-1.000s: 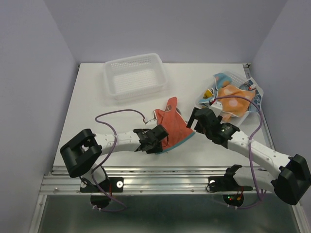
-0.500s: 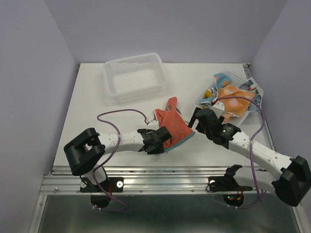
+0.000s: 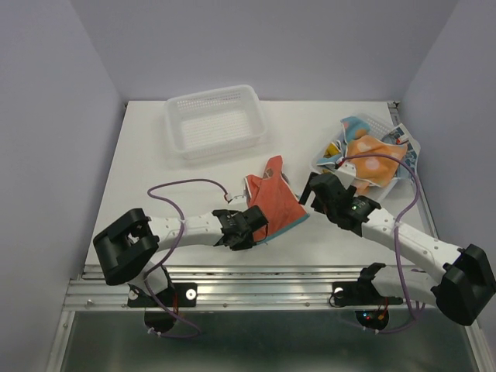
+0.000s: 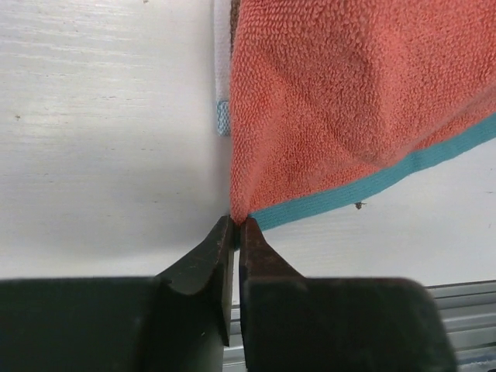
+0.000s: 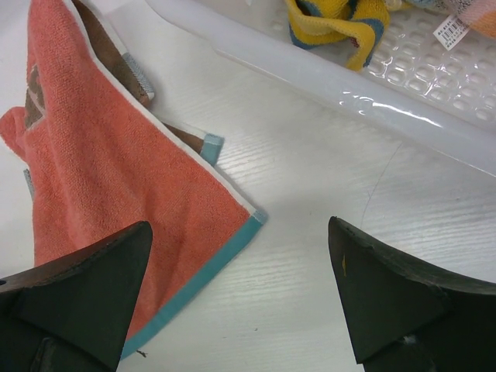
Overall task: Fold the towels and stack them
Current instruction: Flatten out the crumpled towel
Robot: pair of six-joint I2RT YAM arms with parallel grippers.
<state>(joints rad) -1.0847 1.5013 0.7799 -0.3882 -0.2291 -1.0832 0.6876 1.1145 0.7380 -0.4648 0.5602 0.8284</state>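
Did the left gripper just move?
Yes. The left gripper, shut on a corner of the red-orange towel, slid slightly toward the near rail, away from the empty basket.

The overhead camera looks down from high behind the near edge, taking in the whole worktop [image 3: 155, 163]. Both wrist cameras sit close over it, angled downward. All three views share the red-orange towel [image 3: 275, 200], which lies mid-frame overhead.
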